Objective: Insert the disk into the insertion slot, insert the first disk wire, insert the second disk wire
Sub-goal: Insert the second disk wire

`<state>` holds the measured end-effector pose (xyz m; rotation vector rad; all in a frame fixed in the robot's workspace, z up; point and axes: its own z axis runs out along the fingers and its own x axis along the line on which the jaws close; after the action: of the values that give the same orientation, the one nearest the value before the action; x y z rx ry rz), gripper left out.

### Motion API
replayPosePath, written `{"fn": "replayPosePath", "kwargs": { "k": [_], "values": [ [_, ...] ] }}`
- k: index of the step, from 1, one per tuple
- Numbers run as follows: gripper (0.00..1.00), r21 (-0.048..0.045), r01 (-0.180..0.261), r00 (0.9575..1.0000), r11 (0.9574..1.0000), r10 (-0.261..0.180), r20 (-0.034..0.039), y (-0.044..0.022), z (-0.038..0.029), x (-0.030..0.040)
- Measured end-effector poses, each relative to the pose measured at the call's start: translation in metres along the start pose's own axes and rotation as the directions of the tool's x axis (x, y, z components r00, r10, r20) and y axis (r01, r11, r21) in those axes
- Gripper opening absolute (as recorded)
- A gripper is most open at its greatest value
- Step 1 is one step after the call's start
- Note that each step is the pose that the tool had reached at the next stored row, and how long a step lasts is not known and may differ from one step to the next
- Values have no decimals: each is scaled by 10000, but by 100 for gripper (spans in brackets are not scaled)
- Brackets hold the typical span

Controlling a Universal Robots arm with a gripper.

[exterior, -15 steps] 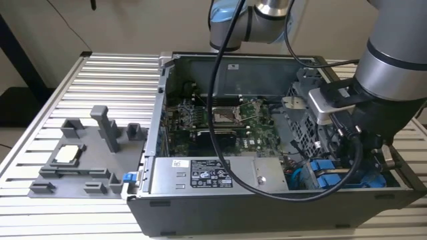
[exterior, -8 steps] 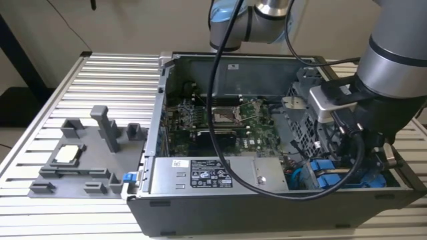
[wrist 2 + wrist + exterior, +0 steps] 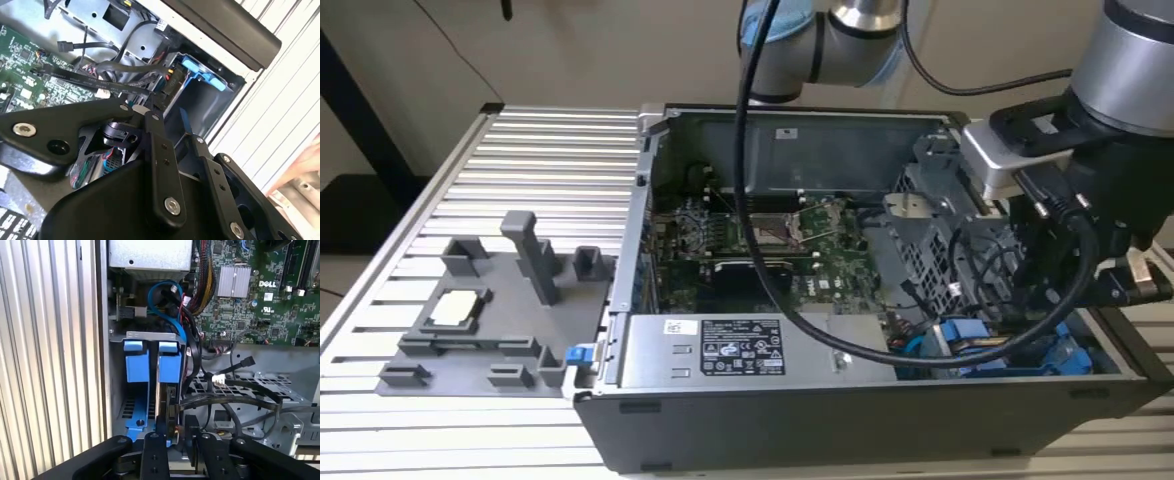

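The disk stands on edge in the insertion slot at the case's front corner, with two blue end tabs side by side. In the second wrist view its blue frame shows beside a black plug with orange and yellow leads. Black flat wires loop from the disk's side over the drive cage. My gripper hangs just over the disk's edge, close to these wires. In the exterior view the arm reaches down into the case beside the blue frame.
The green motherboard and the grey power-supply box fill the case. Loose plugs, one white and one black, lie on the perforated cage. A grey fixture sits on the ribbed table at the exterior view's left.
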<state>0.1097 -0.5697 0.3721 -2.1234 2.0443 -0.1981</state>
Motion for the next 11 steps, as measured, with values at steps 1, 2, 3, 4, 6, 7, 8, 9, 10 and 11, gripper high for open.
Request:
{"fn": "replayPosePath", "kwargs": {
  "k": [1, 2, 3, 4, 6, 7, 8, 9, 10, 11],
  "values": [
    [30, 0, 0, 10000, 10000, 0, 0, -10, -44, -2],
    [30, 0, 0, 10000, 10000, 0, 2, -21, -91, -3],
    [30, 0, 1, 10000, 10000, -1, -1, -28, -118, -4],
    [30, 0, 0, 10000, 10000, 0, 1, -28, -118, -4],
    [30, -4, -1, 10000, 10000, 1, 2, -28, -118, -4],
    [30, -7, 0, 10000, 10000, 0, 1, -28, -118, -4],
    [30, -10, 0, 10000, 10000, 0, 0, -29, -118, -4],
    [30, -12, 0, 10000, 10000, 0, -1, -29, -119, -4],
    [30, -15, 0, 10000, 10000, 0, 0, -29, -118, -4],
    [30, -18, 0, 10000, 10000, 0, -1, -29, -119, -4]
  ]
}}
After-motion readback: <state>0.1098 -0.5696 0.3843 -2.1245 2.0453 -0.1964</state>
